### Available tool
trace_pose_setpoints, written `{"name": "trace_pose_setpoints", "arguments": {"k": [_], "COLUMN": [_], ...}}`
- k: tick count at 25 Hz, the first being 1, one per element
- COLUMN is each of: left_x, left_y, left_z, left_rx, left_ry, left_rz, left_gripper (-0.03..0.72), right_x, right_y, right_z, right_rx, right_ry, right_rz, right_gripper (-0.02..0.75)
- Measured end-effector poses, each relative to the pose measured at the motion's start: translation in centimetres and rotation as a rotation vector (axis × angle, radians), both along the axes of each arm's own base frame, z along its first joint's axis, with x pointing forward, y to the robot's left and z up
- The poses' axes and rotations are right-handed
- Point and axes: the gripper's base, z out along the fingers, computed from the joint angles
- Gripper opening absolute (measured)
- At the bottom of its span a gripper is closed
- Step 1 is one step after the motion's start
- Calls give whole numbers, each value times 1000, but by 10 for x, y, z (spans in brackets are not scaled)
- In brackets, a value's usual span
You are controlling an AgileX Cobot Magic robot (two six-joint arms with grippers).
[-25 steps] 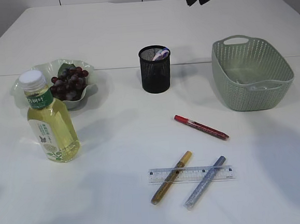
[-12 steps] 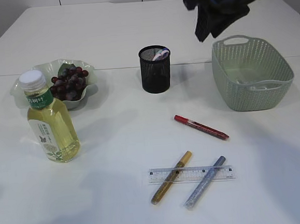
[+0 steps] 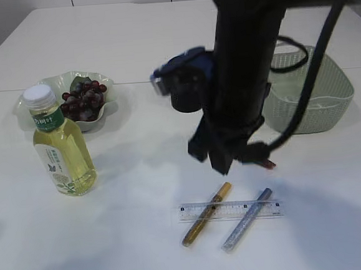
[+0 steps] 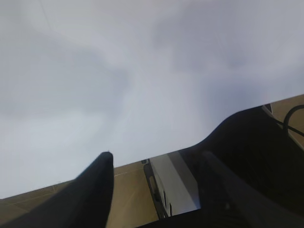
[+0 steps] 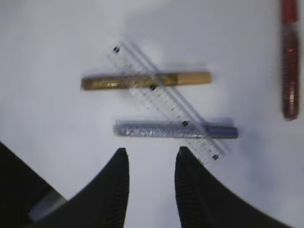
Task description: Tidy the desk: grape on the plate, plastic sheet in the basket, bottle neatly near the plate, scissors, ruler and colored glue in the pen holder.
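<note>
Right wrist view shows your right gripper (image 5: 151, 164), jaws a narrow gap apart and empty, hanging over the table. At its 12 o'clock lies one clear ruler (image 5: 164, 101), long axis running 10 to 4 o'clock, resting across two glue pens, gold (image 5: 145, 80) and blue (image 5: 175, 129). A third, red pen (image 5: 289, 57), lies at 2 o'clock. Your left gripper (image 4: 156, 166) points away, fingers well apart, far from these.
</note>
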Motion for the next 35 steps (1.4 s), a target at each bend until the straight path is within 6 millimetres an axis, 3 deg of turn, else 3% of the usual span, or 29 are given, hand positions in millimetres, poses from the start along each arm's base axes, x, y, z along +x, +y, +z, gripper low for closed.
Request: {"name": "trace_pose_setpoints", "arguments": {"k": [4, 7, 16, 22, 35], "left_x": [1, 1, 3, 3, 4], "left_y": [1, 1, 1, 1, 1], "left_z": [0, 0, 0, 0, 1], "left_rx": [6, 8, 10, 11, 8], "left_ry": [-10, -11, -30, -33, -42], "left_rz": [-2, -3, -3, -3, -2], "left_gripper": [415, 415, 415, 415, 415], "right_x": [-24, -25, -11, -10, -8], "right_y": [3, -2, 6, 9, 12], "right_z": [-35, -50, -53, -76, -99], "right_rx": [-85, -112, -70, -88, -105], "right_ry": [72, 39, -136, -65, -7], "right_rz": [196, 301, 380, 447, 483], "right_gripper": [276, 276, 288, 494, 503]}}
